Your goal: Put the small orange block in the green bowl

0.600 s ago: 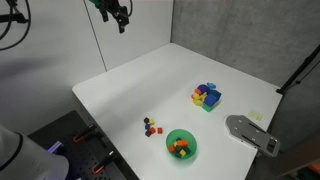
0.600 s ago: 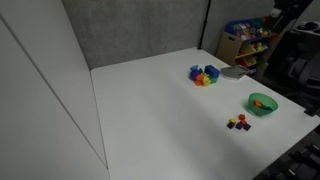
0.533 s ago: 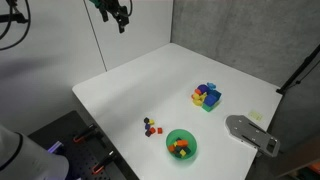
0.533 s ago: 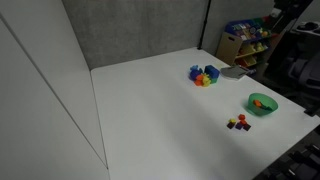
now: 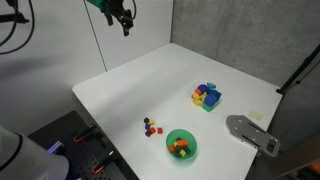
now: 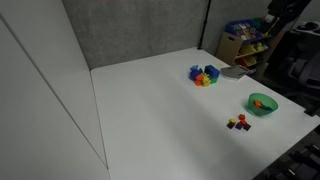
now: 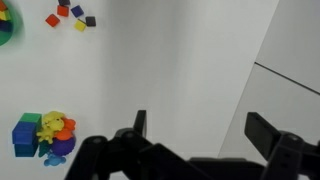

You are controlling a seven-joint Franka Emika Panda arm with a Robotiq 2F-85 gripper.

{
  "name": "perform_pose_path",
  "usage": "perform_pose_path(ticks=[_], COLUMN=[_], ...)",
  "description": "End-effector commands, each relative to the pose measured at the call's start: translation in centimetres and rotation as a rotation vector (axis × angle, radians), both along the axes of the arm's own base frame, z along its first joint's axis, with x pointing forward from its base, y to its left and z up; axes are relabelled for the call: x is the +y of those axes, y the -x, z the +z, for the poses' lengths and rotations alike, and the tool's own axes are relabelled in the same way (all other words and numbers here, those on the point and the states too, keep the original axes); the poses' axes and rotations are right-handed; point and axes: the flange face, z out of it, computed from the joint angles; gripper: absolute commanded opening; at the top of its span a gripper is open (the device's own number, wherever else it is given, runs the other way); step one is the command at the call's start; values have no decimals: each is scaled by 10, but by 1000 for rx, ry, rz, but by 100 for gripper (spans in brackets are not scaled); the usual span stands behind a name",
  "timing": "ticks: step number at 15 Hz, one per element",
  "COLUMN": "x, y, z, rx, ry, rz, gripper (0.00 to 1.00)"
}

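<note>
The green bowl [image 5: 181,145] stands near the table's front edge and holds some orange and yellow pieces; it also shows in an exterior view [image 6: 262,103] and at the wrist view's top left edge [image 7: 3,22]. Just beside it lies a cluster of tiny cubes, with the small orange block [image 5: 156,129] among red and purple ones; the cluster also shows in an exterior view [image 6: 238,122] and in the wrist view [image 7: 70,16]. My gripper [image 5: 122,18] hangs high above the table's far side, far from both. Its jaws [image 7: 200,130] are open and empty.
A loose pile of bigger coloured blocks [image 5: 207,96] sits on the white table [image 5: 130,95], also seen in the wrist view [image 7: 40,135]. A grey flat device [image 5: 250,133] lies at the table's corner past the bowl. A shelf with toys [image 6: 245,45] stands beyond the table.
The gripper has shifted very slightly; nothing on the table has moved.
</note>
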Motion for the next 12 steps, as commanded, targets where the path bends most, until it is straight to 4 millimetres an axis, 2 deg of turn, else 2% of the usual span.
perform_pose_path(ticks=[1, 6, 12], x=[-14, -38, -67], y=[-15, -36, -50], z=[-24, -82, -163], rx=[-21, -27, 27], ry=[56, 91, 160], rz=[-50, -105, -158], gripper=[100, 100, 100])
